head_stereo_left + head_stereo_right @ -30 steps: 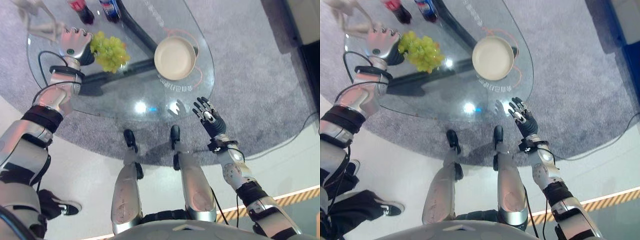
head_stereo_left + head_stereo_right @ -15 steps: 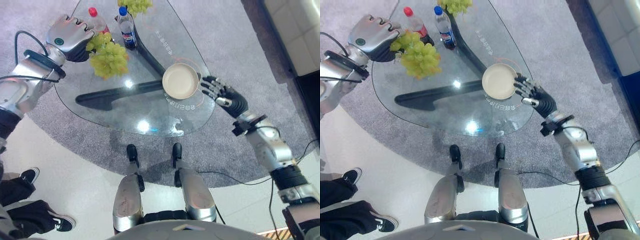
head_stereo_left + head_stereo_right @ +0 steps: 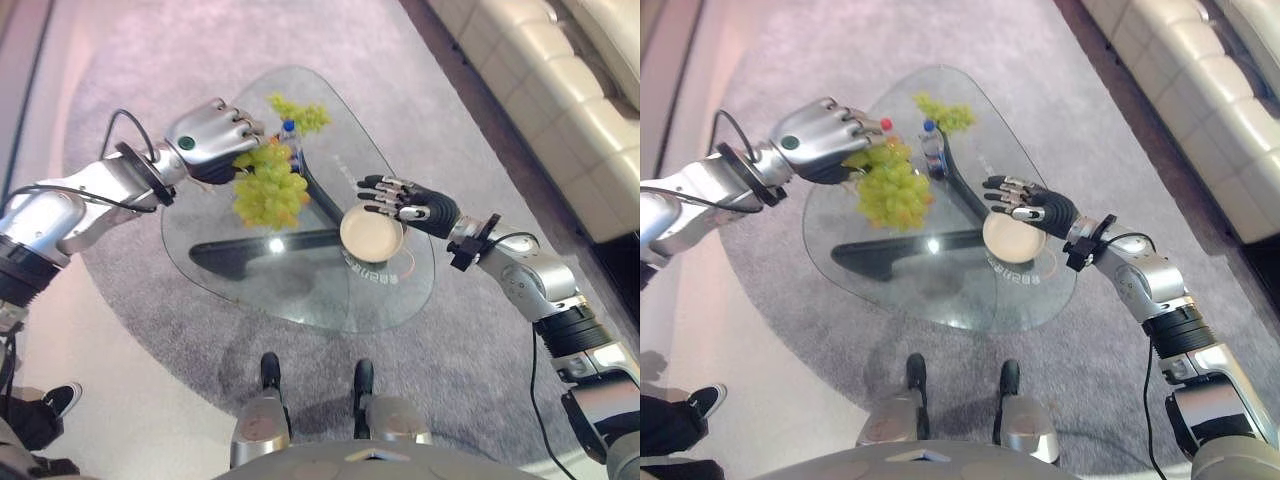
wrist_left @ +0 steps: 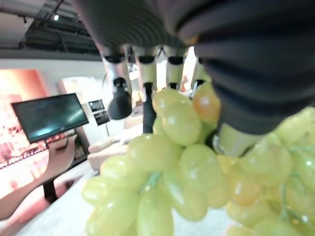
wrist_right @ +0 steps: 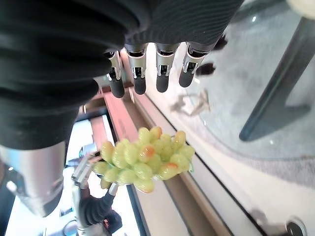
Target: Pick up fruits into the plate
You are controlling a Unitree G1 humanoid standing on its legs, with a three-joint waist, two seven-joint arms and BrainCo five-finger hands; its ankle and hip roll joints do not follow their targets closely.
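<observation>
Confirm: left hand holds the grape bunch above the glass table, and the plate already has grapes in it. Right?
Not quite. The plate is empty, as the left eye view shows. The rest stands: the left hand holds the grape bunch above the glass table.

No legible text. Glass table carries a printed line of characters beside the plate, too small to read. Bottle has a label, print unresolved. Wall screen in the left wrist view is dark, with no characters or numbers to make out.
</observation>
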